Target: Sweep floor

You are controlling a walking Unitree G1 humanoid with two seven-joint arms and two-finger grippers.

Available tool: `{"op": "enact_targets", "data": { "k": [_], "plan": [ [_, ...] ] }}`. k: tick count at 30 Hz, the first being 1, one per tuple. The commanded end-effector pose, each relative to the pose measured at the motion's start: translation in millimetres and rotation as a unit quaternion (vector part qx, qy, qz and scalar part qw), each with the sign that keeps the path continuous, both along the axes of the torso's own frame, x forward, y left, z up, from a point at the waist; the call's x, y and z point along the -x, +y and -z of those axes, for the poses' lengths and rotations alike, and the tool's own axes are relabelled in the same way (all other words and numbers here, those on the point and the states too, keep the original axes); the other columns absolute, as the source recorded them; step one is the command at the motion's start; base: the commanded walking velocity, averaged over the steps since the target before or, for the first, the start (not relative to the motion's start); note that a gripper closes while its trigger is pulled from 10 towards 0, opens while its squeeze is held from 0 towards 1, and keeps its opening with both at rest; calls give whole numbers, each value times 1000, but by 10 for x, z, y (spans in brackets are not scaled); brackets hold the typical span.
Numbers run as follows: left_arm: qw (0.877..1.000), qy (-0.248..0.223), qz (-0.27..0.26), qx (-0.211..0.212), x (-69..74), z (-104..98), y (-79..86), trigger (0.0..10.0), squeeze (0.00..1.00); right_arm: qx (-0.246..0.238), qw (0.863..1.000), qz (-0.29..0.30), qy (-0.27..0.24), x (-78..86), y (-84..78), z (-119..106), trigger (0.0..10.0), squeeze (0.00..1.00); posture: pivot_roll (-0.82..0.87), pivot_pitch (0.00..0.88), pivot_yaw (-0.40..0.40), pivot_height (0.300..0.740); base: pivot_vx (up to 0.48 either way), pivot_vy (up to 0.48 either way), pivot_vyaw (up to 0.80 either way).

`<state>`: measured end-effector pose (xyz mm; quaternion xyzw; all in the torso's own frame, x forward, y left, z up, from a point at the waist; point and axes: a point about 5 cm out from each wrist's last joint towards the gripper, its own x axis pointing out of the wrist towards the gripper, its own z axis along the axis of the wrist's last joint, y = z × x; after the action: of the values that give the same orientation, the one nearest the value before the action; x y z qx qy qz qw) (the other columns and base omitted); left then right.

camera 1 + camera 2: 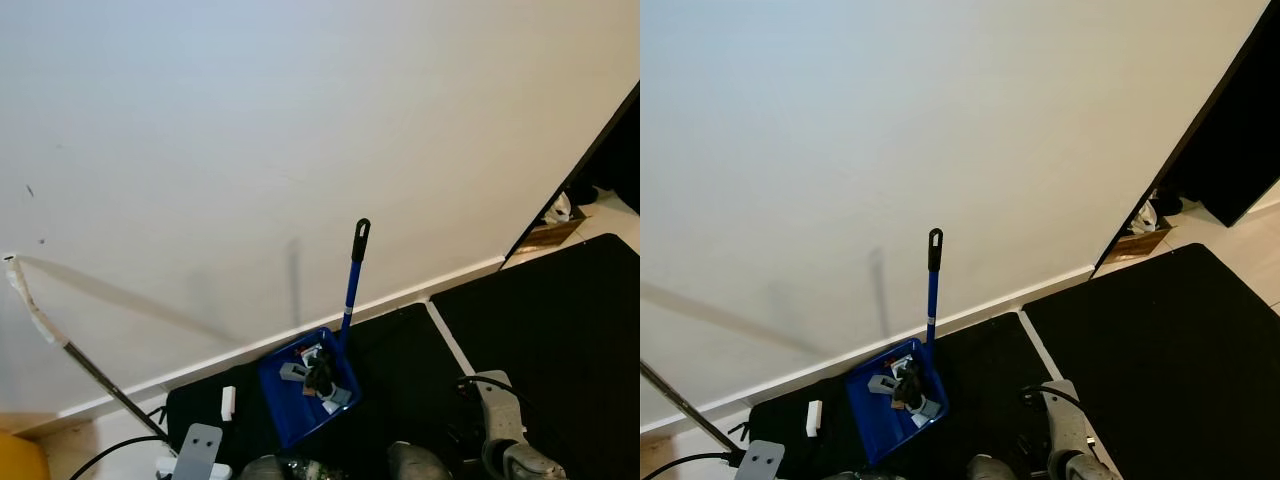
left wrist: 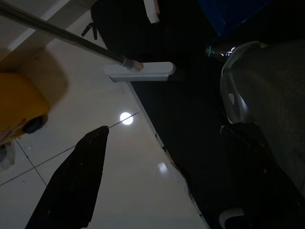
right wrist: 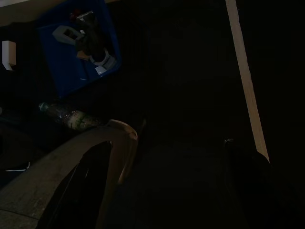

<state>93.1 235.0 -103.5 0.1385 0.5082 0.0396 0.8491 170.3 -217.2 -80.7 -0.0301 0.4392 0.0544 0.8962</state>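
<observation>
A blue long-handled plastic dustpan (image 1: 305,390) holding small debris stands on a black floor mat (image 1: 400,370) against the plain white wall (image 1: 300,130). A silver-handled broom (image 1: 90,370) leans left of it over glossy cream floor tiles (image 2: 128,167). The left gripper (image 2: 71,186) and right gripper (image 3: 162,191) are open.

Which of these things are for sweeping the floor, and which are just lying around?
For sweeping:
blue dustpan with bits in it
its blue handle
broom pole

Just lying about:
plastic bottle
small white block
yellow thing
box by the doorway
</observation>
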Motion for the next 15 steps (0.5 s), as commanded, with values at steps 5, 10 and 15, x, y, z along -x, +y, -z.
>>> {"op": "enact_targets", "data": {
  "k": [5, 10, 15],
  "plan": [
    [1000, 8, -7, 11, 64, 28, -54, 10000, 0, 5, 1000, -6, 10, 39, -38, 11, 10000, 0, 10, 75, -58, 740, 0, 0, 0],
    [1000, 11, 6, 11, 53, 32, -80, 10000, 0, 9, 1000, 10, 9, 41, -88, 4, 10000, 0, 10, 76, -51, 740, 0, 0, 0],
    [1000, 10, -5, 7, 50, 31, -71, 10000, 0, 1, 1000, -3, 15, 68, -28, 26, 10000, 0, 3, 81, -63, 740, 0, 0, 0]
  ]
}}
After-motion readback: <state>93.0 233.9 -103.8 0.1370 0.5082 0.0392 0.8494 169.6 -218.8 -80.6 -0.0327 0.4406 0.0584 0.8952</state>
